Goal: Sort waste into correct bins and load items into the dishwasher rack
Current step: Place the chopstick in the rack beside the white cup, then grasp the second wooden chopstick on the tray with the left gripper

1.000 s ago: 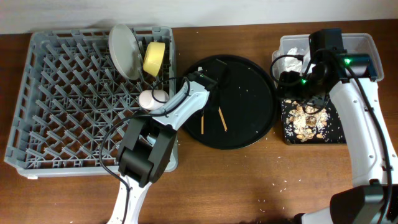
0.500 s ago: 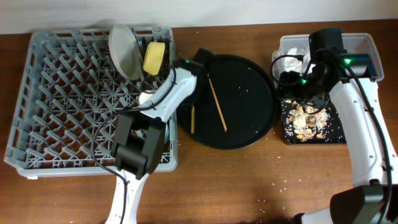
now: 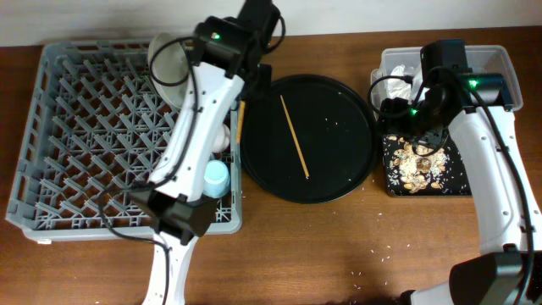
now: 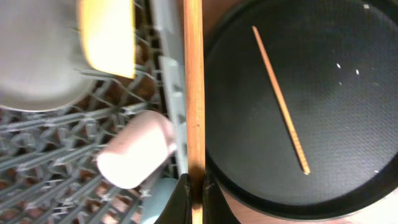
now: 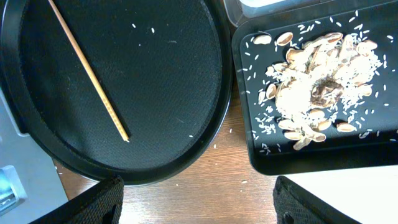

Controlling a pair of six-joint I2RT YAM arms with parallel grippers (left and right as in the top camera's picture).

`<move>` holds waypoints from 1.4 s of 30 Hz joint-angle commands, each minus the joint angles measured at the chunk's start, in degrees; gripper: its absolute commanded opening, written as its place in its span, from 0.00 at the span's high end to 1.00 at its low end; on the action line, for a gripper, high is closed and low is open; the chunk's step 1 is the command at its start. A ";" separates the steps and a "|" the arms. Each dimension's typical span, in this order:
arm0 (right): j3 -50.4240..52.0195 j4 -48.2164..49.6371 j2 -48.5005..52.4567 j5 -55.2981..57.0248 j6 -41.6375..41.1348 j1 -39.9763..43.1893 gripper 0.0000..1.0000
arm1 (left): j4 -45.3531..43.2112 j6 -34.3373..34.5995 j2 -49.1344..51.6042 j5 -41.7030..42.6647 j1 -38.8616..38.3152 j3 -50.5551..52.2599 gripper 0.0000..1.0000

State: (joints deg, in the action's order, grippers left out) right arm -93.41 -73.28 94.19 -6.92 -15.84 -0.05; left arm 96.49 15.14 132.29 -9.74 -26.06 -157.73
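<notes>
My left gripper (image 3: 247,85) (image 4: 194,186) is shut on one wooden chopstick (image 3: 240,127) (image 4: 193,93), held over the right edge of the grey dishwasher rack (image 3: 85,144). The other chopstick (image 3: 294,135) (image 5: 87,71) lies on the round black tray (image 3: 339,169). The rack holds the plate (image 4: 37,62), yellow bowl (image 4: 107,34), pink cup (image 4: 137,158) and blue cup (image 3: 216,176). My right gripper (image 3: 406,114) is open and empty above the black bin tray (image 5: 249,124), which holds the food scraps (image 5: 311,87). The clear tub (image 3: 491,59) holds the white napkin (image 3: 398,85). No snack wrapper shows.
Rice grains and crumbs lie scattered on the wooden table (image 3: 339,246) and on the round tray. The wall runs along the table's back edge. My left arm's links and cable stretch over the right part of the rack.
My left arm has lifted one chopstick off the round tray and swung up toward the back, over the rack's right edge, uncovering the blue cup. The other chopstick stayed in place. The right arm has not moved.
</notes>
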 commanded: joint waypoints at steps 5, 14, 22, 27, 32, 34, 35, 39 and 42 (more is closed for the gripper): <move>0.31 -0.24 0.20 0.07 0.59 -0.33 0.22 | 0.24 -3.43 -14.43 -4.42 9.35 14.62 1.00; 0.31 -0.22 0.20 0.09 0.61 -0.33 0.22 | -12.72 -10.75 -18.51 -5.07 17.59 42.47 1.00; 0.31 -0.28 0.20 0.11 0.61 -0.33 0.21 | -21.11 -11.58 -18.51 -5.09 18.84 52.39 0.79; 0.31 -0.72 0.20 0.11 0.61 -0.31 0.21 | -21.29 -11.56 -18.53 -3.82 18.84 51.65 0.48; 0.31 -0.57 0.20 0.11 0.61 -0.31 0.21 | -20.94 -11.43 -18.53 7.17 18.18 45.90 0.48; 0.31 -0.61 0.20 0.11 0.61 -0.31 0.21 | -21.42 -9.20 -18.53 11.93 16.39 42.34 0.48; 0.31 -0.66 0.20 0.11 0.61 -0.33 0.21 | -21.97 -8.11 -18.53 13.05 14.80 40.81 0.48; 0.31 -0.72 0.20 0.11 0.61 -0.33 0.21 | -24.98 -5.07 -18.53 11.34 5.53 38.32 0.43; 0.31 -1.25 0.20 0.11 0.61 -0.31 0.20 | -27.23 -0.96 -15.96 9.51 -1.86 38.32 0.39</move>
State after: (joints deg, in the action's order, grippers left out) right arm -93.41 -73.95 94.19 -6.90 -15.81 -0.05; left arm 70.65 9.04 114.02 -0.16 -22.74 -118.63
